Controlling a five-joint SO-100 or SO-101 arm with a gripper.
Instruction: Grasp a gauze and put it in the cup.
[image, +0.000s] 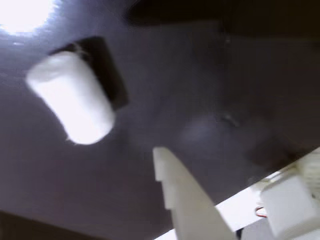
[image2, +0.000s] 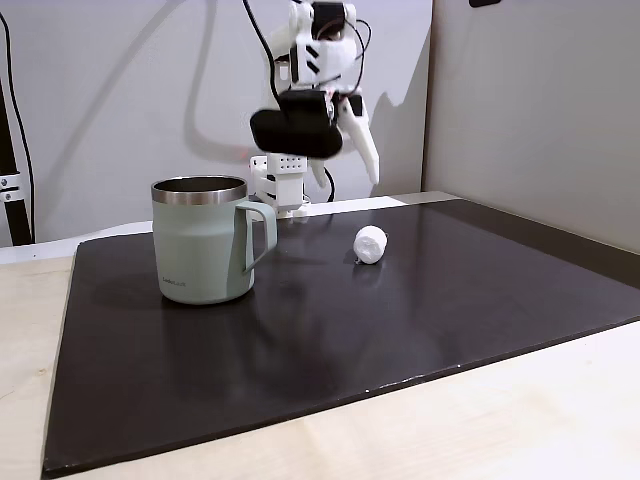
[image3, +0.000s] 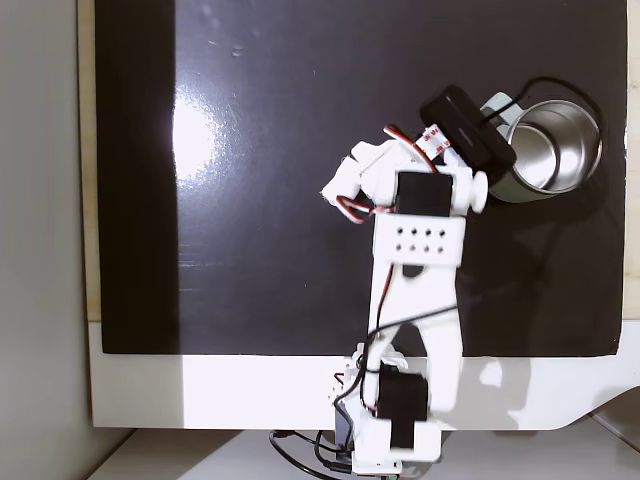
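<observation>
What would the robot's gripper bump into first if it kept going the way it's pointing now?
Probably the dark mat. The gripper hangs above it, pointing down, and in the wrist view the white gauze lies off to the left of the finger, not straight ahead. The cup is well aside. Depth is hard to judge.

Gauze (image2: 370, 244) right of cup (image2: 201, 240)

Bare mat (image2: 420, 300) surrounds the gauze (image2: 370, 244) on every side. The cup (image2: 202, 240) stands well apart to its left in a fixed view, mouth unobstructed.
</observation>
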